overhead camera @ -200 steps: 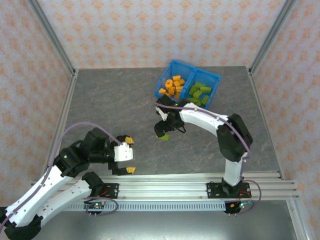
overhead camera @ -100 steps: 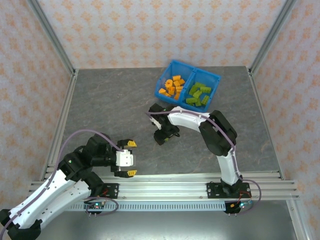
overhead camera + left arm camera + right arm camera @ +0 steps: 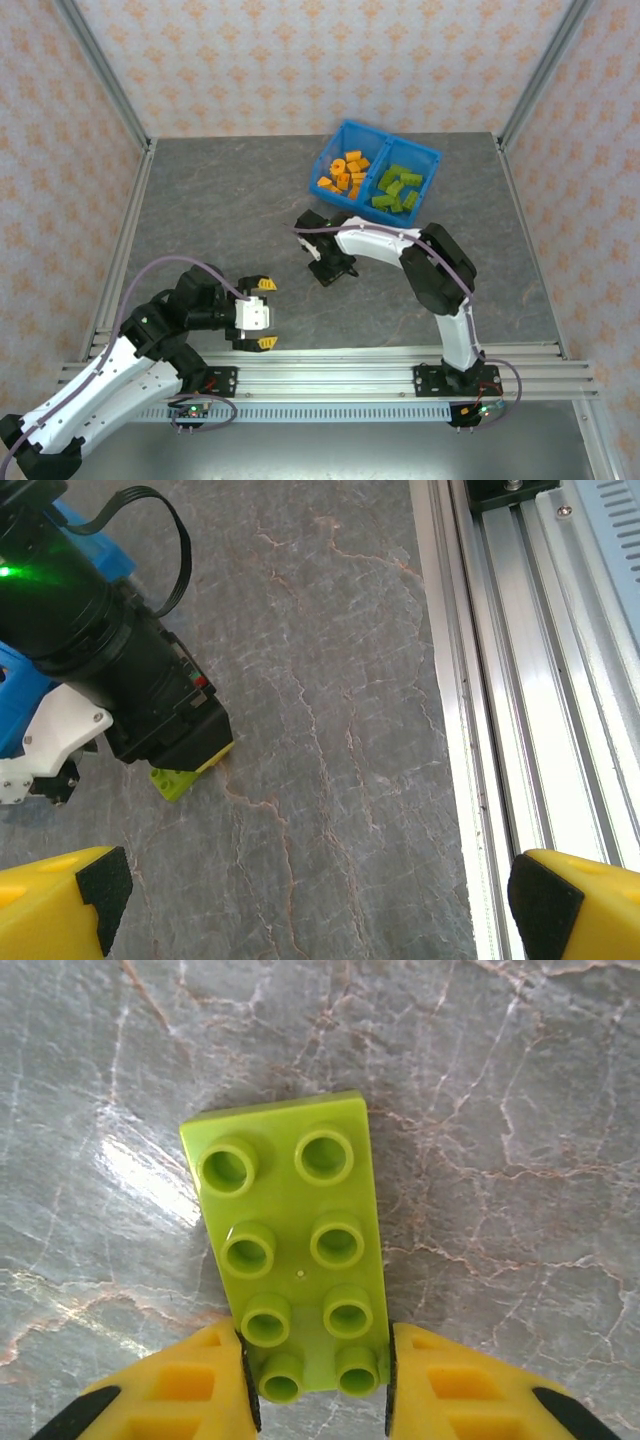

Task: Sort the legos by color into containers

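One brick is all that's lying loose on the desk [image 3: 220,200], as far as these views are showing. On the left, the left pincer [image 3: 262,313] is hanging near the front rail [image 3: 330,362], gaping wide and carrying nothing. In the middle, the right pincer [image 3: 315,1390] is pressing its yellow fingers [image 3: 170,1400] against both long sides of a lime green brick [image 3: 290,1250] (flat, eight studs up), which is resting on the desk, not lifted. Further right, the blue bin [image 3: 395,140] is holding orange legos [image 3: 345,172] in its left compartment and green legos [image 3: 400,187] in its right. I'm judging the sort nearly finished, with just this brick needing a trip to the green side.
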Robot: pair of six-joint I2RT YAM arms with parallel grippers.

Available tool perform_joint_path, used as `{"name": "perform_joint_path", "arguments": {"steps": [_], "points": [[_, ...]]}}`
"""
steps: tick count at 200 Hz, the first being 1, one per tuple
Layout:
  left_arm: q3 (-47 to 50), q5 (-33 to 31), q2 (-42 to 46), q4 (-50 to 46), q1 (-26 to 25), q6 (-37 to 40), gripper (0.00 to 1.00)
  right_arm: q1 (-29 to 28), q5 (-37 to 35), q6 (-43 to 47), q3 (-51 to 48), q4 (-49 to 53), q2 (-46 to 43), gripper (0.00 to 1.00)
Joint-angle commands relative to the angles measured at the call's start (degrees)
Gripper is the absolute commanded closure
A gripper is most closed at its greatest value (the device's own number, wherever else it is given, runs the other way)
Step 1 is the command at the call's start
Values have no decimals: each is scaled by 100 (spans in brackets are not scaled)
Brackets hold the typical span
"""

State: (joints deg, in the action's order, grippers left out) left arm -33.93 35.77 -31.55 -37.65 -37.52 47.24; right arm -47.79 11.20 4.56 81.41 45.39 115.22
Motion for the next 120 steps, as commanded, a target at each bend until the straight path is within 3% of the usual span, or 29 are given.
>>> {"name": "perform_joint_path", "arguments": {"steps": [1,52,90,120], "points": [[67,91,31,289,-10,-30,0,-37,381,-413,-526,-536,-452,72],[133,-181,306,912,29,-588,0,122,7,-1005,-1206,-1226,-2243,74],[88,-615,334,1364,78,-1257,0,1030,-610,-1811,-1344,-1531,-3210,73],[71,-945,328,1486,90,-1449,0,1961,-1110,-2317,-1009,-1460,-3183,72]]}}
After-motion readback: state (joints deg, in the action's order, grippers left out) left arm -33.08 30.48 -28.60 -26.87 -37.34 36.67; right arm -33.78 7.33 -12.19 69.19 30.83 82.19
